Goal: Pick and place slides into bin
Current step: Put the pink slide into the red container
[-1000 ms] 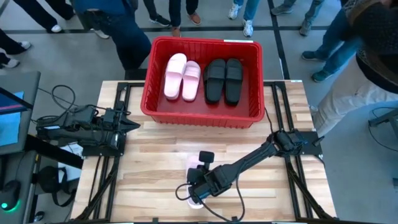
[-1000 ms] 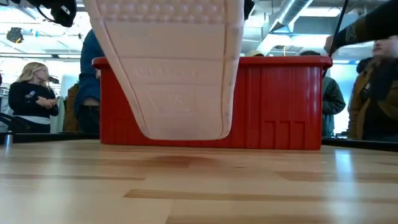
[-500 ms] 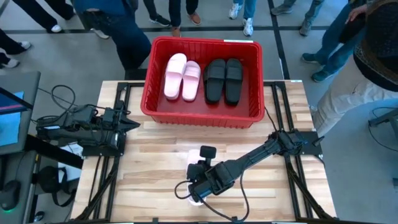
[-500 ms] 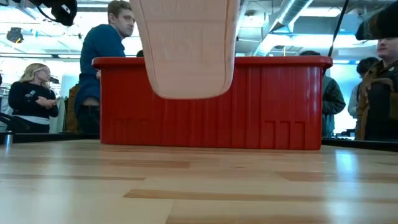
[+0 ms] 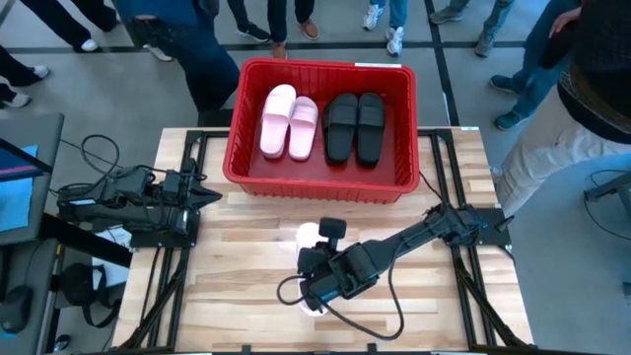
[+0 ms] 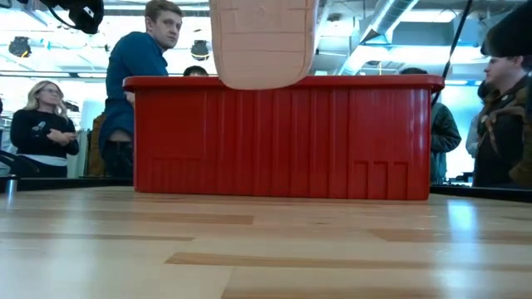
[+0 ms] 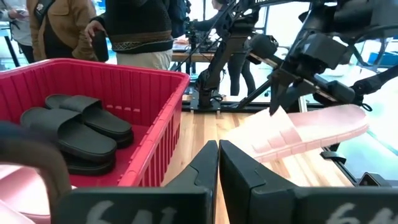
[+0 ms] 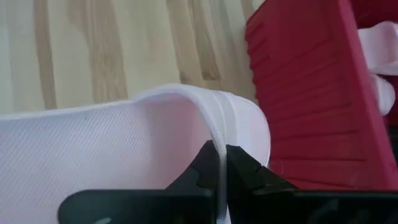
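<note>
At far edge of the wooden table [image 5: 246,247] sits the big rectangular red plastic bin [image 5: 317,183] w/ ribbed walls, holding 2 pale pink foam slides [image 5: 288,121] and 2 black slides [image 5: 355,127] side by side. Right gripper [image 5: 314,286], near side of bin, fingers pinched on a third pale pink slide's strap [image 8: 219,140], slide [image 7: 298,132] lifted off the table. Left gripper [image 5: 212,198], left of bin, fingers pressed together, holding nothing.

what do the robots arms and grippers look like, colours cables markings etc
Both arms are dark, nearly black, built of slim jointed segments. The left arm has black cables looping beside it; a thin black cable trails under the right arm. The left gripper has two angular black fingers with pale, blurred markings on its body. The right gripper is black too.
</note>
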Available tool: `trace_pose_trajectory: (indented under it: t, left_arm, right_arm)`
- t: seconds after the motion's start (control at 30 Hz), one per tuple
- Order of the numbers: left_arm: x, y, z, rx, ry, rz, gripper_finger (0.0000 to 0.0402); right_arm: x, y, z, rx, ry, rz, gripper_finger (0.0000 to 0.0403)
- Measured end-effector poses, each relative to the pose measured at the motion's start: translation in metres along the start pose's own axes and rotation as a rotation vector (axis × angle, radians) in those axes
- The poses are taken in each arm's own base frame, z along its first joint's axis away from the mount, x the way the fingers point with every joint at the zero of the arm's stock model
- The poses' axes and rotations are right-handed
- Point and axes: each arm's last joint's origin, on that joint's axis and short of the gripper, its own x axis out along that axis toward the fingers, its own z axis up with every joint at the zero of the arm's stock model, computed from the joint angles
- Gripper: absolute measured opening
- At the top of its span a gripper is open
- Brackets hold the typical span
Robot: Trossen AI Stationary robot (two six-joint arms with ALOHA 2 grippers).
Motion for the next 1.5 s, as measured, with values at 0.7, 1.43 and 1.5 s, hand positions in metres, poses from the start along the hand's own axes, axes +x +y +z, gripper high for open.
trace_pose_trajectory:
  t: [0.7, 1.43, 1.5]
  left_arm:
    - [0.000, 0.001, 0.000, 0.015, -0.002, 0.043, 0.0004]
    - [0.000, 0.003, 0.000, 0.020, -0.003, 0.094, 0.0004]
    - [0.000, 0.003, 0.000, 0.020, -0.003, 0.100, 0.0004]
  right_arm:
    - [-0.023, -0.069, 0.012, -0.043, -0.070, -0.085, 0.0000]
    - [0.003, -0.128, 0.026, -0.123, -0.048, -0.212, 0.0000]
    - [0.007, -0.137, 0.027, -0.108, -0.036, -0.223, 0.0000]
